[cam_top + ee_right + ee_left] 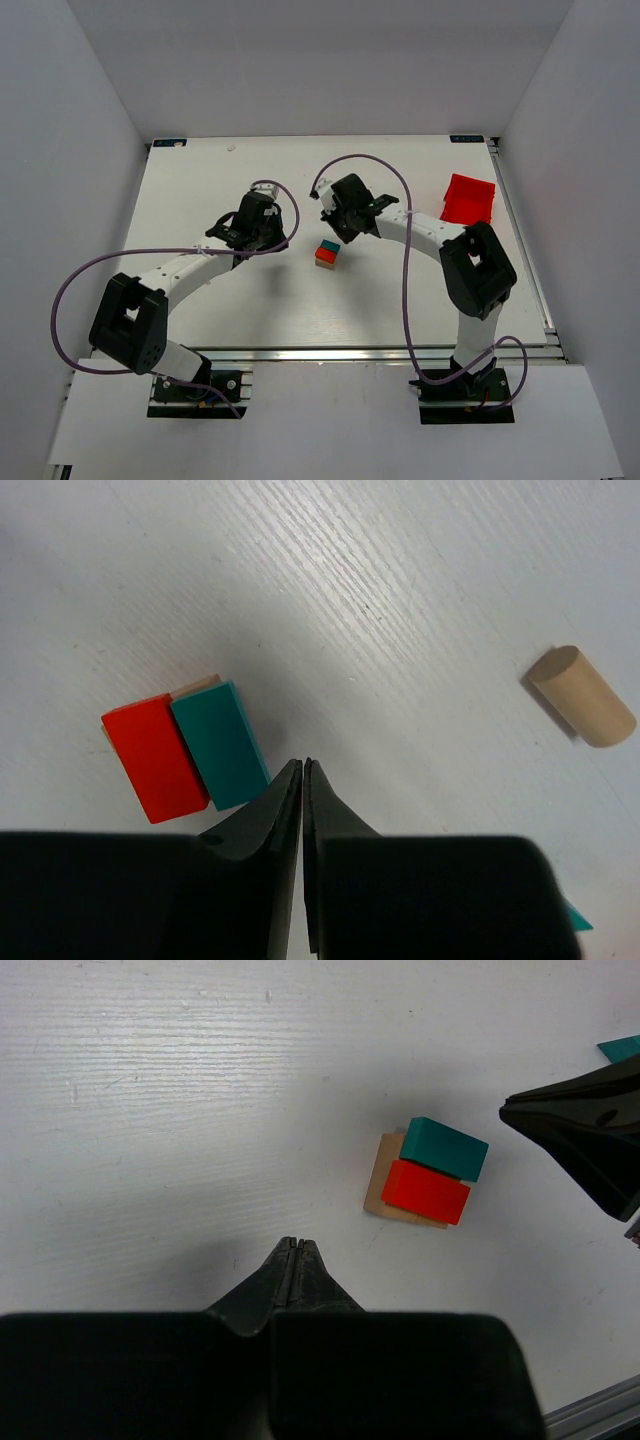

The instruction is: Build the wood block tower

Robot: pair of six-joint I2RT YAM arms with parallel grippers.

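Note:
The wood block tower (pixel 326 253) stands mid-table: a tan block (pixel 378 1178) at the bottom with a red block (pixel 425 1191) and a teal block (pixel 444 1148) side by side on top. It also shows in the right wrist view, red (pixel 154 757) beside teal (pixel 219 743). My left gripper (pixel 294 1243) is shut and empty, a short way left of the stack (pixel 280 240). My right gripper (pixel 303 763) is shut and empty, just beyond the teal block's edge (pixel 338 234); it shows dark at the right of the left wrist view (pixel 585 1130).
A tan wooden cylinder (pixel 582 696) lies on its side on the table near the right gripper. A small teal piece (pixel 622 1048) peeks out beside the right gripper. A red plastic bin (pixel 468 199) sits at the right edge. White walls surround the table.

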